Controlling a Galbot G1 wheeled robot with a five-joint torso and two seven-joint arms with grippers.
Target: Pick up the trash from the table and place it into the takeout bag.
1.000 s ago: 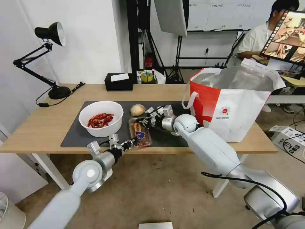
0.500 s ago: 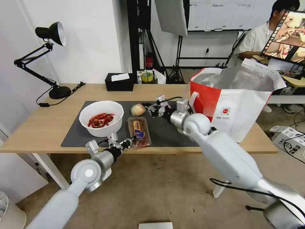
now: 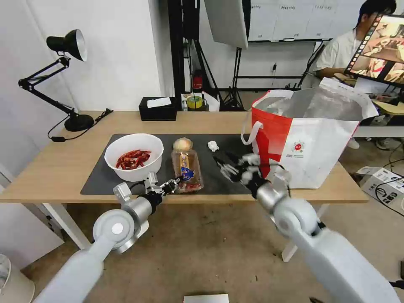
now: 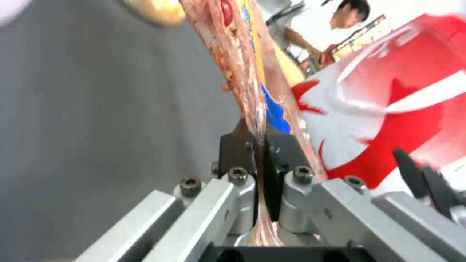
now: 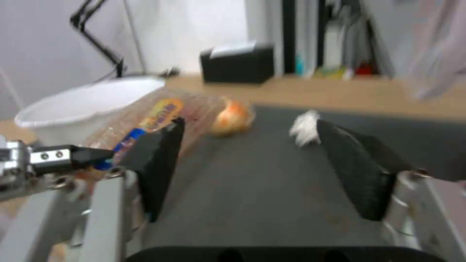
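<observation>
My left gripper is shut on the near edge of the clear tray, which holds food bits and slants over the dark mat. In the left wrist view the jaws pinch the tray's rim. My right gripper hovers open over the mat's right part, holding nothing; its fingers stand wide apart. The crumpled tissue and the peach ball lie on the mat, and both the tissue and the ball lie ahead of the right gripper. The white bowl holds red scraps. The takeout bag stands open at the table's right end.
A black tissue box and a desk lamp stand along the table's far side. The bag's white loop handle hangs close to my right gripper.
My right gripper has pulled back from the ball and tissue toward the table's front, uncovering the tissue. The left gripper keeps its hold on the tray, whose slant has changed.
</observation>
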